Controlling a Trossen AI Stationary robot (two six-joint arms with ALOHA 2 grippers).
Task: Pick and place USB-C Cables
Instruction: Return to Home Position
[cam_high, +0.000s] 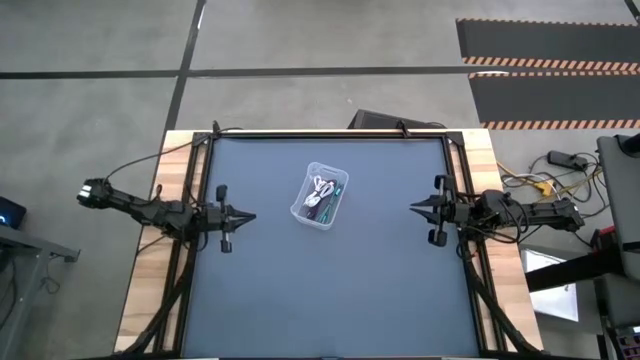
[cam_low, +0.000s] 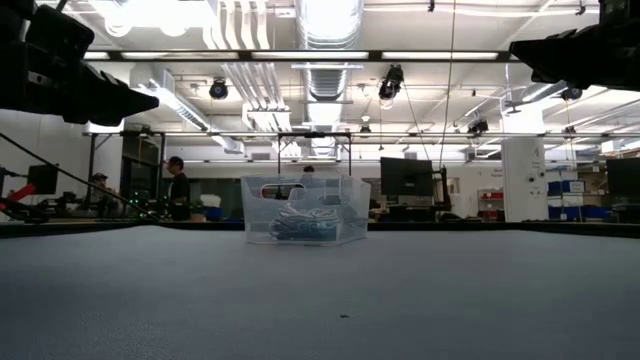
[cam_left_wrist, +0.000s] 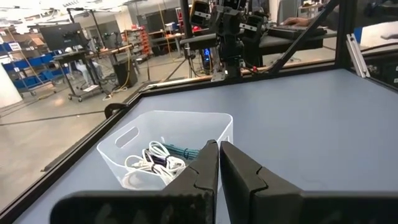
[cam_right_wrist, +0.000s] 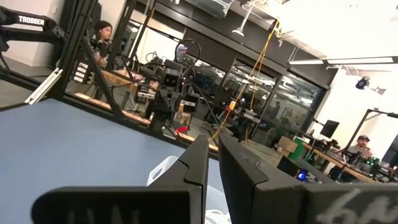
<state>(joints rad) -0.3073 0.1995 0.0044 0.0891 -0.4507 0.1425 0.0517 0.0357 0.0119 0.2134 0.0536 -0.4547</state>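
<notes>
Left gripper (cam_left_wrist: 219, 144) fingers are sitting pressed together with only a hairline gap, pinching nothing. Right gripper (cam_right_wrist: 212, 138) is showing the same: fingers closed up, empty. Just ahead of the left fingertips and below them, the clear bin (cam_left_wrist: 180, 114) is resting on the table (cam_high: 330, 290). The USB-C cables (cam_left_wrist: 158, 163) are lying bundled inside it: white loops, a purple bit, a teal one toward the far wall (can't separate the two whites cleanly). Past the right fingertips only a corner of the bin rim is peeking out, so that side is telling little about the contents.

From above, both grippers are pointing inward at each other with the bin between them. Each tip is well apart from it, the left tip somewhat nearer. In the level view both are hanging high off the table, and no cable is showing outside the bin.

Judgement: placing looks done, and what is left is parking the arms.
- Keeping the fingers closed.
- Pulling each arm straight back from the bin, not swinging across it.
- Holding height so nothing clips the rim.
- Watching the black arm wires (cam_high: 130, 165) near the table frame (cam_high: 330, 133) for snags.

The arms look near-symmetric at opposite edges, so probably only a small settle is needed.
</notes>
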